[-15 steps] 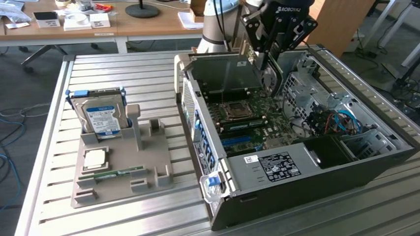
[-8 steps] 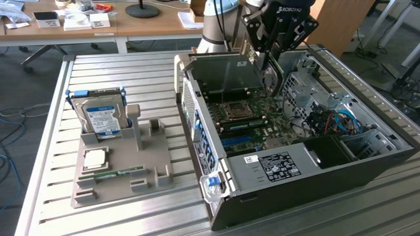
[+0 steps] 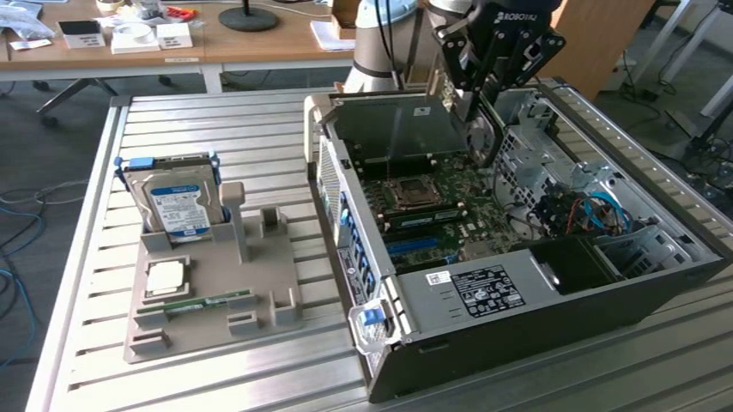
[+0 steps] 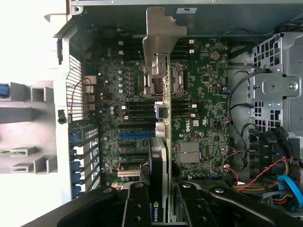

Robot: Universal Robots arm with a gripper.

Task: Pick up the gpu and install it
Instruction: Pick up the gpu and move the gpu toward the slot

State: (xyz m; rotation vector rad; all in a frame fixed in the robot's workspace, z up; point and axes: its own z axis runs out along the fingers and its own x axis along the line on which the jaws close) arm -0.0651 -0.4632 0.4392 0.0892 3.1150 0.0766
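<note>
The gpu (image 4: pixel 160 156) hangs edge-on over the open computer case, with my gripper (image 4: pixel 161 201) shut on it. In the wrist view its silver bracket (image 4: pixel 160 35) points away from the camera. Its green board edge and black shroud run down between the black fingers (image 4: pixel 137 203). Below it lies the motherboard (image 4: pixel 203 94) with its blue and black slots (image 4: pixel 135 135). In the exterior view the gripper (image 3: pixel 483 94) is above the case's back half. There the gpu (image 3: pixel 487 129) hangs down with its round fan showing, well above the motherboard (image 3: pixel 441 206).
The open case (image 3: pixel 641 292) lies on its side on the slatted table, with a power supply (image 3: pixel 481 287) at the front and cables (image 3: pixel 584 215) at the exterior view's right. A grey fixture (image 3: pixel 201 330) at the left holds a hard drive (image 3: pixel 172 202), a processor (image 3: pixel 166 276) and a memory stick (image 3: pixel 206 302).
</note>
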